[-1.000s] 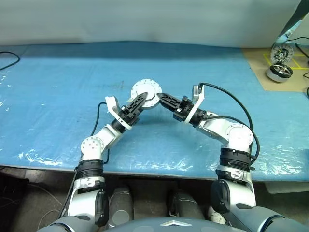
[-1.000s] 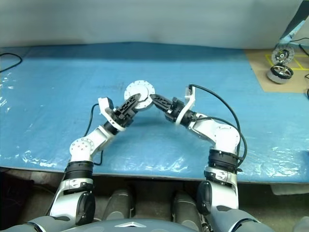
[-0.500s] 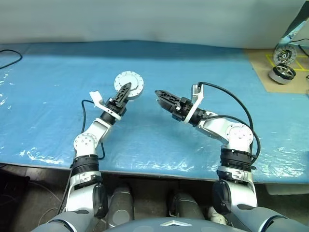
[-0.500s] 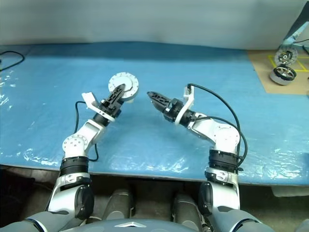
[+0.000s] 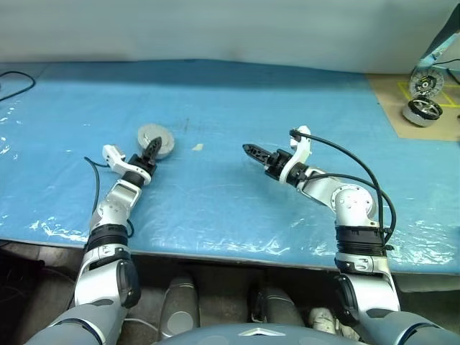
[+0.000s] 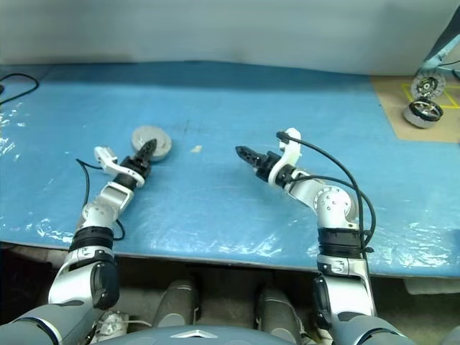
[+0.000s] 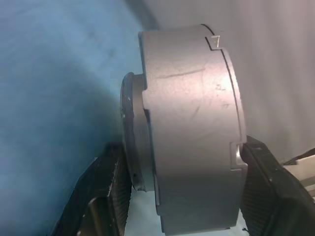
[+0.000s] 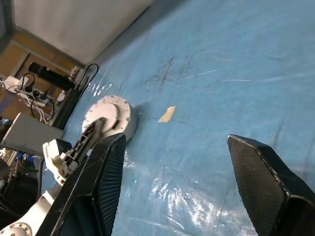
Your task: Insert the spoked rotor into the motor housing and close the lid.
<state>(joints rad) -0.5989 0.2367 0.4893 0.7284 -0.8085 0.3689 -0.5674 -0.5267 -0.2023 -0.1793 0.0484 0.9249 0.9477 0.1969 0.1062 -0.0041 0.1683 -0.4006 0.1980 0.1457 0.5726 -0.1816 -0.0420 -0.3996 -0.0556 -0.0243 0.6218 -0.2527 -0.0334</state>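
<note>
2 grippers are working far apart over the blue plastic-covered table (image 5: pixel 237 86): the left gripper (image 5: pixel 152 149) is pinching the closed motor housing (image 5: pixel 156 140) across its flat faces at the left of the table, holding it on edge, while the right gripper (image 5: pixel 253 150) is hanging empty at the middle with its fingers partly open. In the left wrist view the motor housing (image 7: pixel 192 147) is sitting squarely between the 2 black pads, one on the broad face and one on the stepped boss. The lid cannot be told apart from the body beyond a thin seam line round the rim, and whether the spoked rotor is sitting inside cannot be seen. The main risk, as I judge it, is the set-down: released while tilted on its rim, the round body would be rolling or tipping over, and a lid not fully seated could be popping loose on impact. A grip on smooth metal faces could also be slipping if the wrist is turning quickly. A small tan scrap (image 5: pixel 197 147) is lying just right of the housing and could be ending up under it. At the far right, 2 other wheel-like motors (image 5: pixel 417 109) are resting on a brown board (image 5: pixel 392 108), well apart from the work.
</note>
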